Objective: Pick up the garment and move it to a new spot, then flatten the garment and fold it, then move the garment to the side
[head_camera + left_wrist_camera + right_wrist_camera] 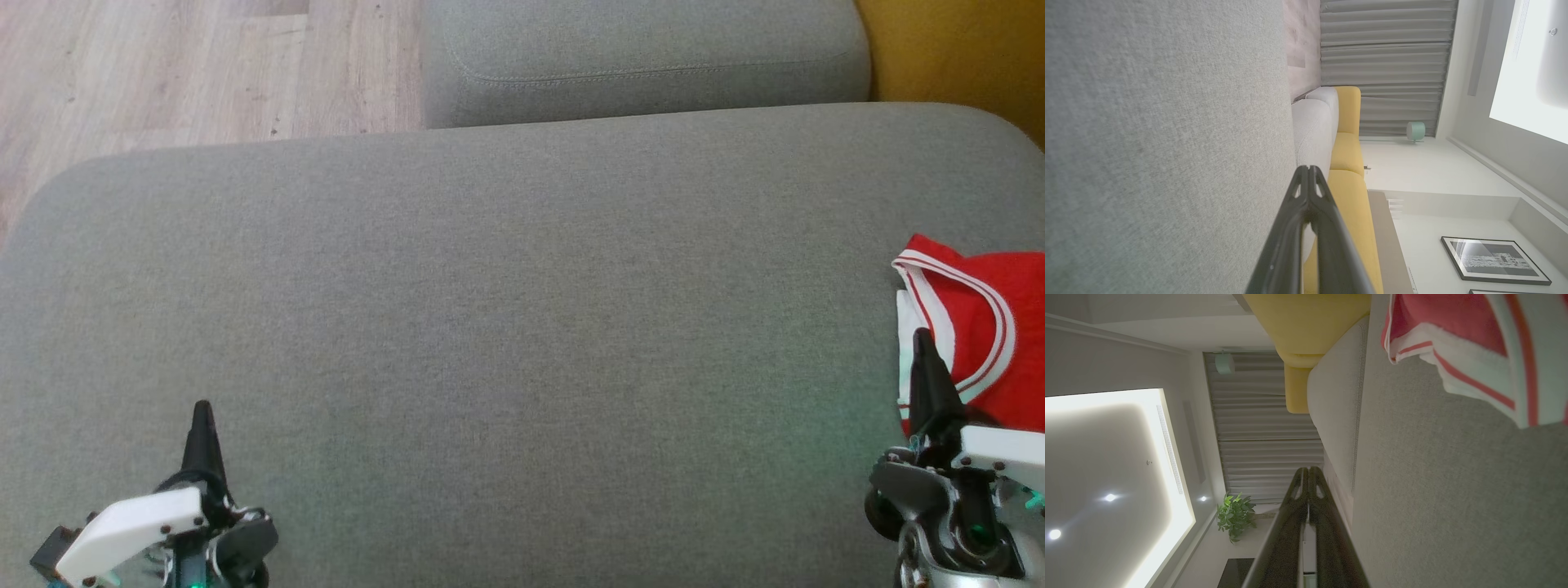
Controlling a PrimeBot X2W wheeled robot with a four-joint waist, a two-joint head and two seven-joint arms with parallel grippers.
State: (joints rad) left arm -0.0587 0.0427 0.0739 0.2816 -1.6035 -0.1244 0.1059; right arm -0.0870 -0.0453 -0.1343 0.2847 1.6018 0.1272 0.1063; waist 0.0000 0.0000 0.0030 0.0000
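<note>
The red garment (967, 314) with white trim lies at the right side of the grey cushion (490, 327). The left gripper (202, 408) and the right gripper (922, 336) are closed and hold nothing; the right one is near the garment

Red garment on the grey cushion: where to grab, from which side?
Take the red garment by its white-trimmed edge, using the right gripper, the one closest to it. Come in low from the bare cushion side, the robot's left: that edge is layered and looks slightly lifted in the right wrist view, giving a lip to pinch. Jaws are shut, so open first.
</note>
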